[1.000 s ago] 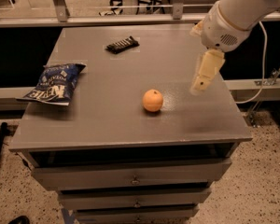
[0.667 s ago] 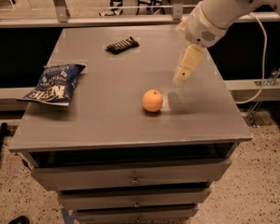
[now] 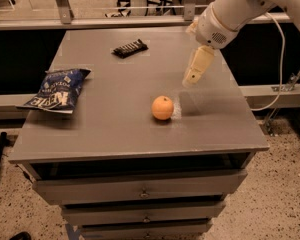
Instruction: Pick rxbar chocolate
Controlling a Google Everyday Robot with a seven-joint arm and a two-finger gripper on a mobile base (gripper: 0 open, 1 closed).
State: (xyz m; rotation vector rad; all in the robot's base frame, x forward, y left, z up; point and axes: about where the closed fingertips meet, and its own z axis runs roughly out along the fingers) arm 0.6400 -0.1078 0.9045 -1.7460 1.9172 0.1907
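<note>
Drawers point(image 3: 105, 188) stacked under the grey tabletop point(image 3: 110, 129), low in the frame, are pushed in, so their contents are hidden from me. A blue chip bag point(image 3: 57, 88) lies sealed and crinkled at the left edge of the top. My gripper point(image 3: 190, 79) hangs from my arm at the upper right, tilted down and to the left, above the table right of centre; it touches nothing and carries nothing, and whether it is clenched or released I cannot tell. An orange point(image 3: 162, 108) sits below it and a little to the left, near the middle. The rxbar chocolate point(image 3: 130, 48) lies flat near the far edge, upper centre, well apart from my gripper: a thin dark bar set at a slant, with pale markings too small for me to read
</note>
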